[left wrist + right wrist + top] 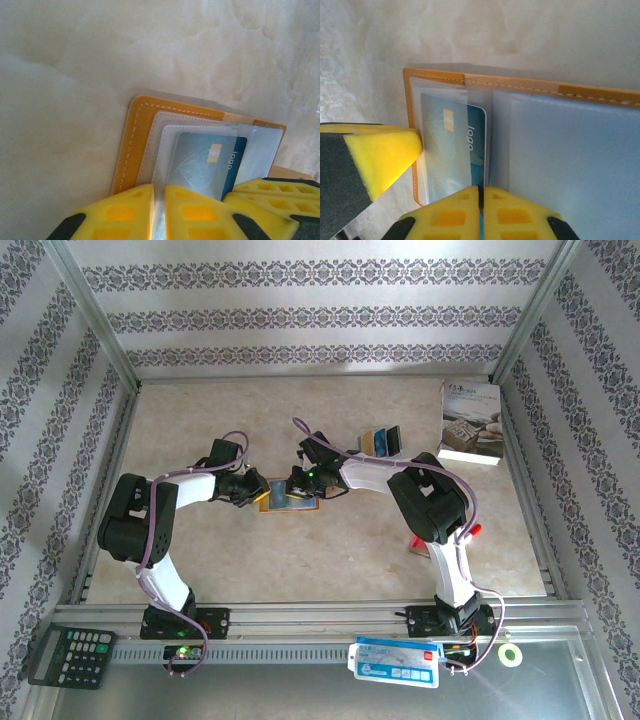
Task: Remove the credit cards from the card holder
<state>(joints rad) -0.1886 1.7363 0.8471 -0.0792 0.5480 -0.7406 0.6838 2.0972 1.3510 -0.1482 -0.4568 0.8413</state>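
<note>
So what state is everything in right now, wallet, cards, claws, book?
Orange leather card holder: open, flat on table.
Blue chip card: partly out of clear pocket.
Left gripper: slightly open at the pocket.
Right gripper: shut on the card.
Loose cards: already out.
White book: closed.

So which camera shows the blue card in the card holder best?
Right wrist view: the blue card shows large, chip and "logo" print clear. Left wrist view shows it too, but more slanted. From above, the card holder is too small to tell.
</note>
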